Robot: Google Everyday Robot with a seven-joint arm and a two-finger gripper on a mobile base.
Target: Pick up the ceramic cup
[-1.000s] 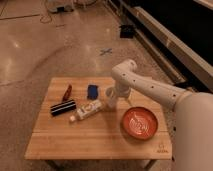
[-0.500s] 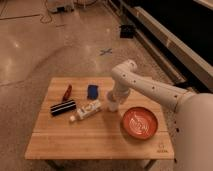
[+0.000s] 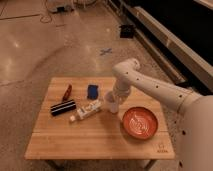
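Ceramic cup (image 3: 112, 105) just at three o'clock of white bottle (image 3: 85, 111), ten o'clock of orange-red bowl (image 3: 140, 122). Rigid, glazed, likely slick and chippable; best pinched across the rim. Gripper (image 3: 114, 98) right over it, finger state impossible to tell.

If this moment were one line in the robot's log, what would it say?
task: pick up cup | gripper: down at cup, over table | cup: standing on table | bottle left of cup, bowl right
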